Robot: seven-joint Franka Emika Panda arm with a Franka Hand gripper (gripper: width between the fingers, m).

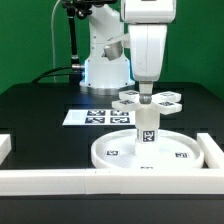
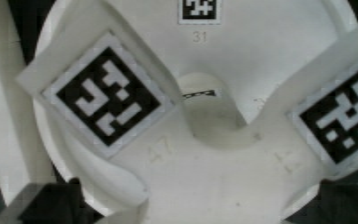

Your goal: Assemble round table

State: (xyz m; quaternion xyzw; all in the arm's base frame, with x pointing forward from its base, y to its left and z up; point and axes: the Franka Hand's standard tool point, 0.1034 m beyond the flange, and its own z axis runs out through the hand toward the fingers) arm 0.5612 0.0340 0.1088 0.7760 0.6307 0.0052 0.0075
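where the black table meets the long white border rails [image 1: 50, 180], the large rimmed round white plastic disc [image 1: 112, 152] lies flat, its rim raised and small black-and-white square tags on its floor at about seven and four o'clock. from the disc's centre a short white cylindrical leg [image 1: 146, 130] stands upright, a square tag on its side. on top of the leg sits the white cross-shaped base [image 1: 148, 100], its rounded lobes spreading out level, each lobe carrying a square tag on its upper face. the white two-finger gripper [image 1: 146, 88] comes straight down onto the middle of the cross, at twelve o'clock from the leg; its fingers are apart, not closed on the part. beyond the disc, toward eleven o'clock, the marker board [image 1: 98, 116] lies flat on the table. in the wrist view the cross-shaped base [image 2: 194, 140] fills the frame: smooth white plastic, two lobes with large tilted square tags, a third tag farther off, and a round hollow at the hub between them.
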